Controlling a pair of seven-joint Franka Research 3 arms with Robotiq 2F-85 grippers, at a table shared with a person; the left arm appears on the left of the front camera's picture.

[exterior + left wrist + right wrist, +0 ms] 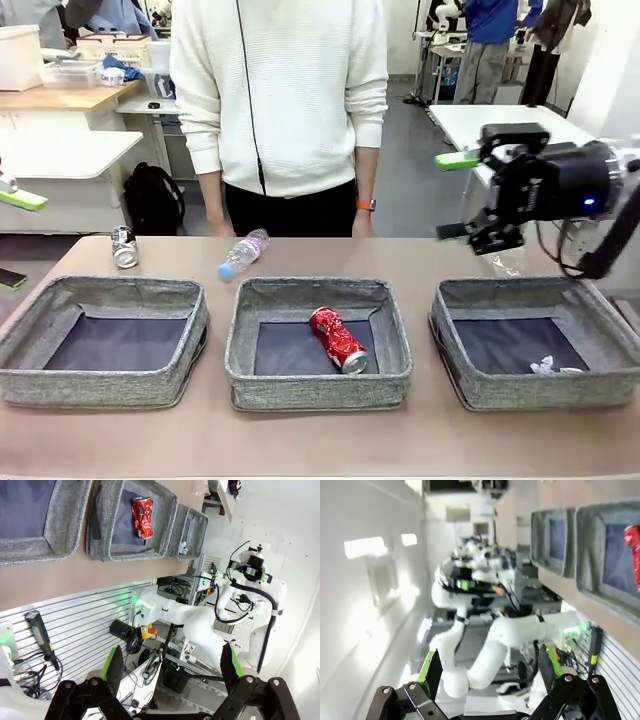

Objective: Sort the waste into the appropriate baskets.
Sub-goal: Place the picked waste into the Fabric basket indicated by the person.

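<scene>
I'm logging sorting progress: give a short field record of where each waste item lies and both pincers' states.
middle basket: red can inside
right basket: white scrap inside
on table behind baskets: dark can, blue-capped bottle, crumpled clear plastic
left pincer: open, holding nothing
right pincer: open, holding nothing

Three grey baskets [100,385] [318,388] [540,390], two drink cans [338,340] [124,247], one clear bottle, one piece of clear plastic and one white scrap [548,367].
</scene>
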